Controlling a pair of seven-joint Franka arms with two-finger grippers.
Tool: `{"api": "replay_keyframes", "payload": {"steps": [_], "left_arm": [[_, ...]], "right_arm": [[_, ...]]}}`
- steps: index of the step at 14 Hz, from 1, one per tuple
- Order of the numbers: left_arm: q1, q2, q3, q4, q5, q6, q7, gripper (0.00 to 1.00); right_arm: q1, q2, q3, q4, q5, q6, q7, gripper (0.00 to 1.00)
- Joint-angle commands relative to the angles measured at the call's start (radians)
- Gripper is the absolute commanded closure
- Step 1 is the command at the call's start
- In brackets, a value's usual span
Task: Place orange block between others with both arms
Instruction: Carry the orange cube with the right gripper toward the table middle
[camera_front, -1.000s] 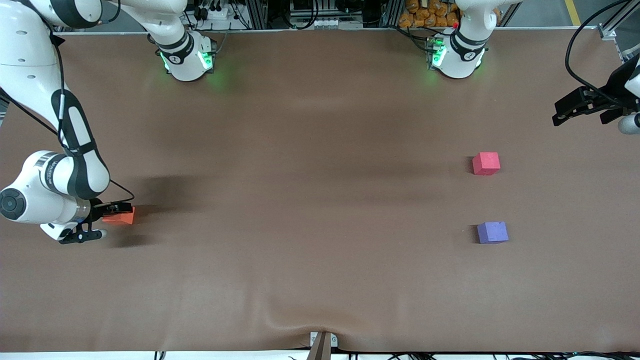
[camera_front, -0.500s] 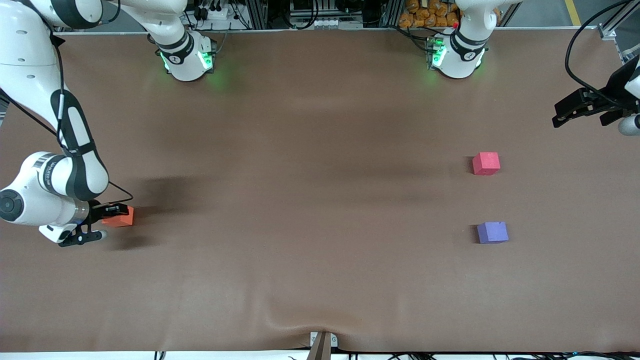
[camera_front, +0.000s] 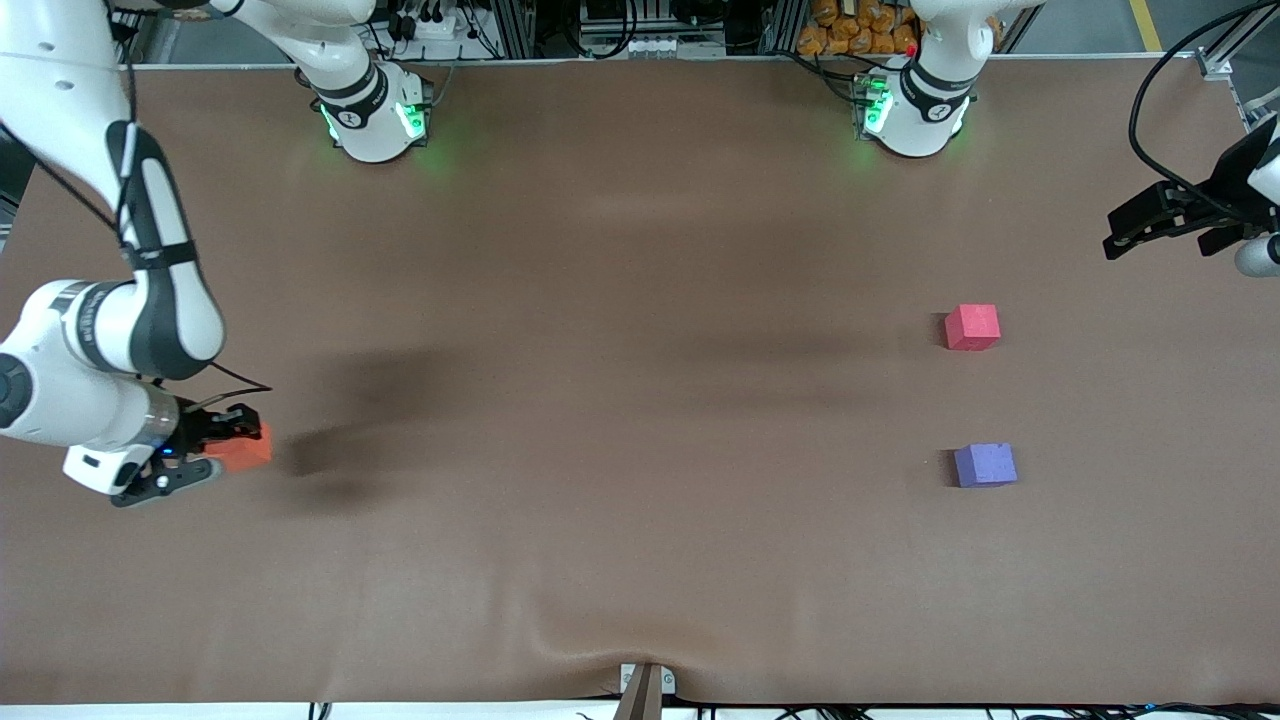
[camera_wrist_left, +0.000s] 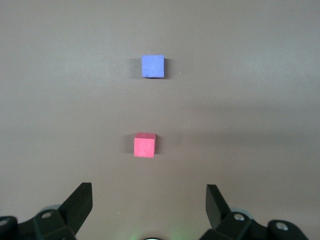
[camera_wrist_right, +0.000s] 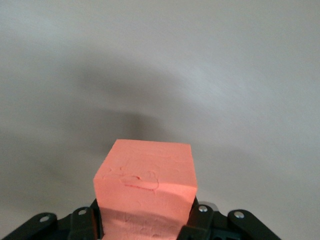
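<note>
orange block (camera_front: 243, 450) is clamped in the right claw (camera_front: 215, 447) at the right arm's end of the desk (camera_front: 600, 400), jaws closed on its sides; right wrist view shows the foam dented in the middle of its facing side, away from the jaws, block (camera_wrist_right: 145, 187) filling the space between the jaws. Looks lifted off the desk, judging by the shadow offset beside it, but can't be sure

Red-pink block (camera_front: 972, 327) and purple block (camera_front: 985, 465) sit at the left arm's end, well apart from the orange one, purple nearer the front camera, with a clear gap between them. Left wrist view has both in frame, red-pink (camera_wrist_left: 144, 145) and purple (camera_wrist_left: 152, 66), in line

Left claw (camera_front: 1165, 218) hangs over the desk edge at the left arm's end, jaws spread wide, holding nothing; that arm is waiting

Progress, my read: pick is done, that's all. Left to do: carry across the desk, probably a handover to the left arm since the target gap is at its end, then set down between the two blocks. Early stage

Writing: some small dark lettering on the right arm's wrist band in the front view, too small to read. No labels on the blocks or desk
</note>
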Motion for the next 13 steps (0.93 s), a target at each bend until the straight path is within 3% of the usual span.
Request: {"api": "replay_keyframes", "payload": {"steps": [1, 5, 8, 11, 13], "left_arm": [[0.002, 0.01, -0.003, 0.016, -0.005, 0.002, 0.008, 0.0], [0.002, 0.01, -0.001, 0.018, -0.005, 0.002, 0.008, 0.0], [0.004, 0.01, -0.003, 0.016, -0.005, 0.002, 0.008, 0.0], [0.002, 0.01, -0.001, 0.016, -0.005, 0.002, 0.008, 0.0], [-0.001, 0.012, -0.001, 0.018, -0.005, 0.002, 0.008, 0.0]], "right_arm": [[0.121, -0.003, 0.0, 0.014, -0.001, -0.005, -0.011, 1.0], [0.333, 0.029, 0.004, 0.057, 0.106, 0.006, 0.082, 1.0], [0.419, 0.063, 0.006, 0.065, 0.115, 0.009, 0.242, 1.0], [0.503, 0.112, 0.006, 0.09, 0.201, 0.017, 0.36, 1.0], [0.56, 0.143, 0.004, 0.116, 0.21, 0.021, 0.472, 1.0]]}}
